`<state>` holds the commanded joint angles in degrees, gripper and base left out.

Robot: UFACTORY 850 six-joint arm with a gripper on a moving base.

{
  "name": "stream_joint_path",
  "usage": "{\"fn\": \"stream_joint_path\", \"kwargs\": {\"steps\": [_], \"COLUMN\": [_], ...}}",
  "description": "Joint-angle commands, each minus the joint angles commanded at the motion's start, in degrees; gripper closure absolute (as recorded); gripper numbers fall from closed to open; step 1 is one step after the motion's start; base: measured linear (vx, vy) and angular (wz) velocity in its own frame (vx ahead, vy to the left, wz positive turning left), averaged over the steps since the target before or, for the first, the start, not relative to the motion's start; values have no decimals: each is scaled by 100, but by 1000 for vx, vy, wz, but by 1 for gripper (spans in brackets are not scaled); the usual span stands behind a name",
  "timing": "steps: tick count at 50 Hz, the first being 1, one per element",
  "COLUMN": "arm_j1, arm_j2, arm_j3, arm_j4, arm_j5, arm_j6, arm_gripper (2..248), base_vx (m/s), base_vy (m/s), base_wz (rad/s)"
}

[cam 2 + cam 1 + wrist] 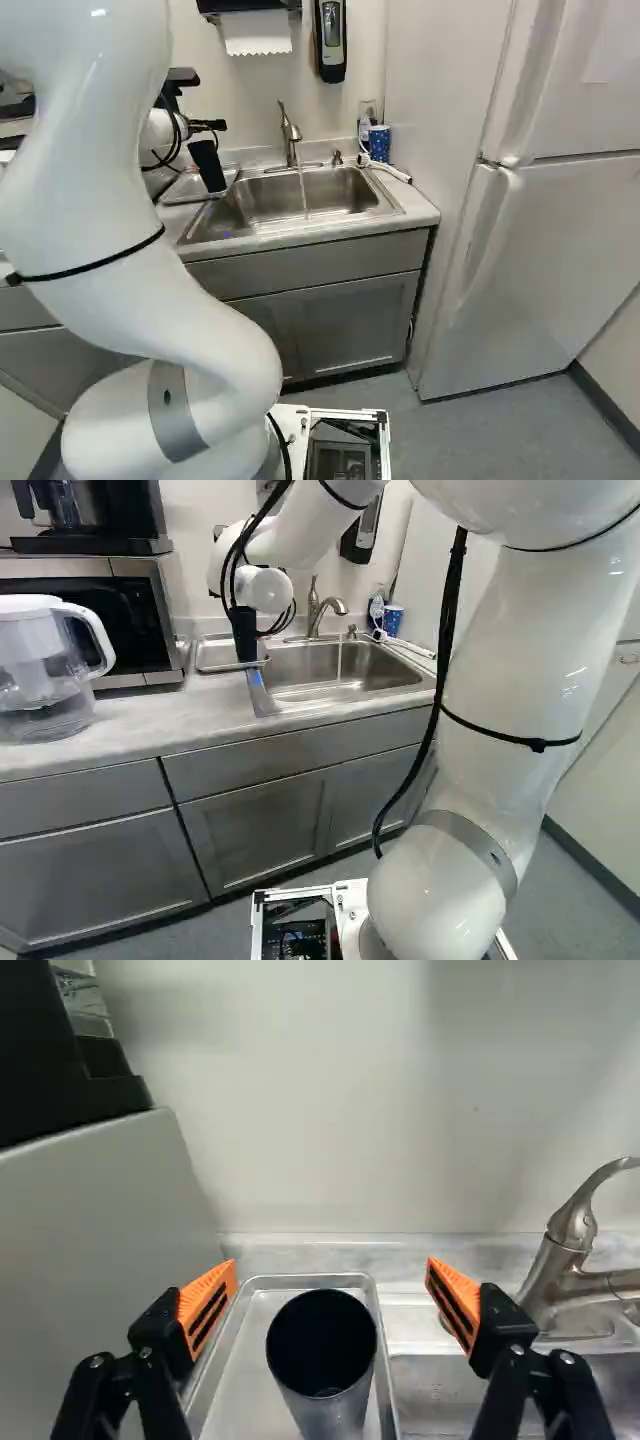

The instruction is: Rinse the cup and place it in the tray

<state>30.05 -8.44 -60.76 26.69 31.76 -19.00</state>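
"How does the pincer [209,125] stand?"

"Released, its orange-padded fingers wide apart, touching nothing between them."

"And the dark cup [323,1360]?"

"Upright in the metal tray [250,1372], ahead of the pincer, between the lines of its fingers."

"What lies beyond?"

"Just beside the tray is the sink [310,200], center of the right base view, with water [303,192] running from the faucet [290,132]. At the left of the left base view, a pitcher [45,670] stands on the tabletop [140,725], near the microwave [135,615]."

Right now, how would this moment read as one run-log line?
tool: open, around but clear of cup | cup: in tray | faucet: water running into sink
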Motion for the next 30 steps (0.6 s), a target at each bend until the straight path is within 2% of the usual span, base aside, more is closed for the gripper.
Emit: {"fn": "stream_joint_path", "kwargs": {"steps": [30], "arm_j1": [-250], "arm_j2": [341], "arm_j3": [1], "arm_j4": [-391], "arm_j5": [-53], "arm_j6": [0], "arm_gripper": [3], "base_vx": [0], "base_vy": [0], "base_wz": [0]}}
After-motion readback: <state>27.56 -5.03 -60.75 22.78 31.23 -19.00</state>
